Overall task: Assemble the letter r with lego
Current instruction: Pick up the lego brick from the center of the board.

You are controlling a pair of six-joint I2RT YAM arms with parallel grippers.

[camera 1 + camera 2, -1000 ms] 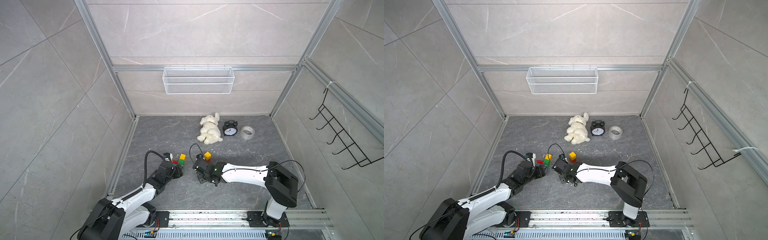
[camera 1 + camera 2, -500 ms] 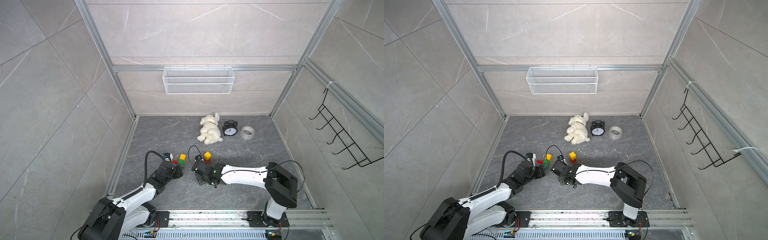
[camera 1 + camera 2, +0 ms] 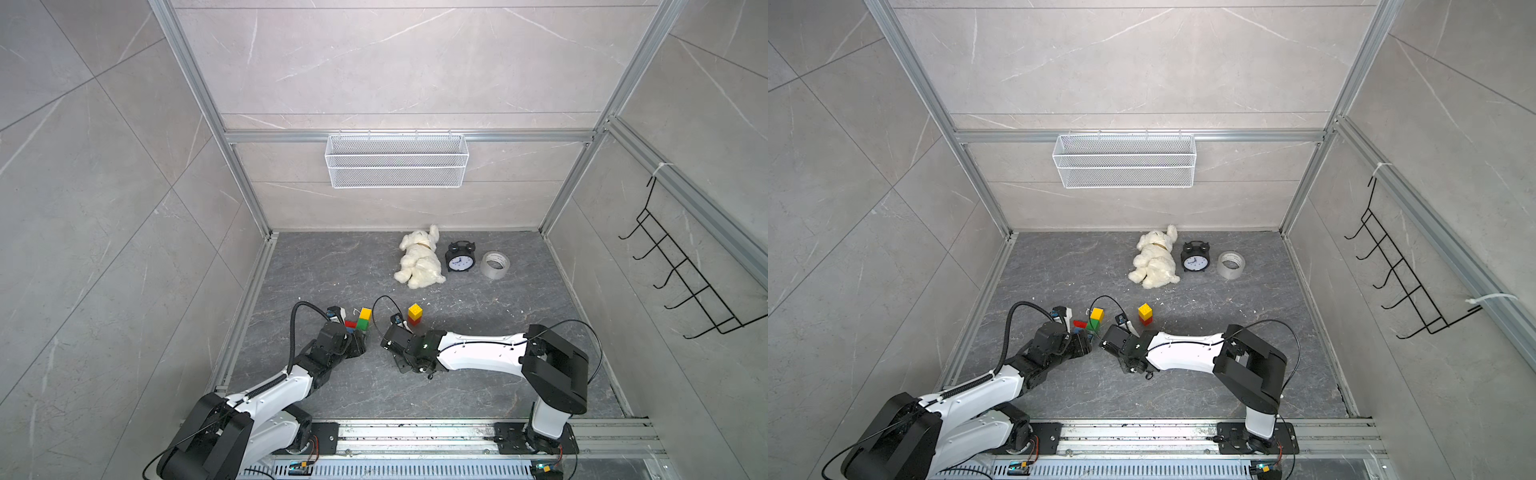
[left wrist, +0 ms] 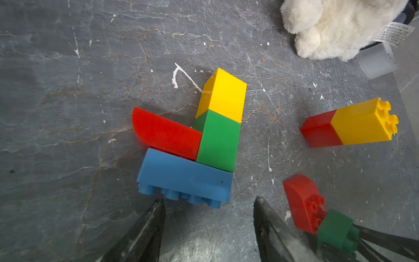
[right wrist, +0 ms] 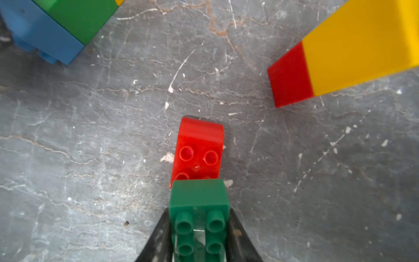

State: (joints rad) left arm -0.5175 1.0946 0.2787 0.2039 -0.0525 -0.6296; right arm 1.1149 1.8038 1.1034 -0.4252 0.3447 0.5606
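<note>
A flat lego assembly lies on the grey floor: a blue brick (image 4: 184,175) carrying a curved red brick (image 4: 165,133) and a green brick (image 4: 217,140), topped by a yellow brick (image 4: 223,95). In a top view it shows as a small cluster (image 3: 360,322). My left gripper (image 4: 208,203) stands open just short of the blue brick's studs, holding nothing. My right gripper (image 5: 199,213) is shut on a dark green brick (image 5: 199,195) that overlaps a small curved red brick (image 5: 198,145) on the floor. A yellow-on-red stack (image 3: 414,313) stands to the right.
A white plush toy (image 3: 419,259), a black alarm clock (image 3: 459,257) and a roll of tape (image 3: 495,264) sit near the back wall. A wire basket (image 3: 397,160) hangs on that wall and a black hook rack (image 3: 681,286) on the right wall.
My right arm has edged slightly left, toward the assembly. The left arm has not moved.
</note>
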